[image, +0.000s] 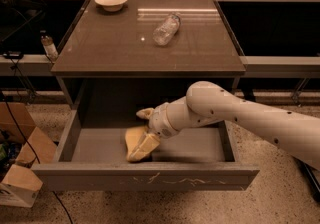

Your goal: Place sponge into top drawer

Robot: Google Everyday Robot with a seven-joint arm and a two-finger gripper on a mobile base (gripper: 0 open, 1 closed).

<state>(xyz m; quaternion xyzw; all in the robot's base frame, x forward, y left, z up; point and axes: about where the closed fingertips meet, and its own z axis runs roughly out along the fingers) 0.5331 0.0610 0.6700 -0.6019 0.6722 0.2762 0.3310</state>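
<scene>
The top drawer (145, 178) is pulled out under the table, its scratched grey front panel toward me. My gripper (145, 130) reaches into it from the right, left of the drawer's middle. It is open: one pale finger (145, 113) stands apart at the back, the other finger (146, 149) lies low near the front. The yellow sponge (132, 138) rests on the drawer floor against the lower finger, apart from the upper one.
On the brown table top (100, 53) lie a clear plastic bottle (166, 29) on its side and a small white bowl (111, 0) at the back left. Cardboard boxes (22, 168) and cables stand on the floor at the left.
</scene>
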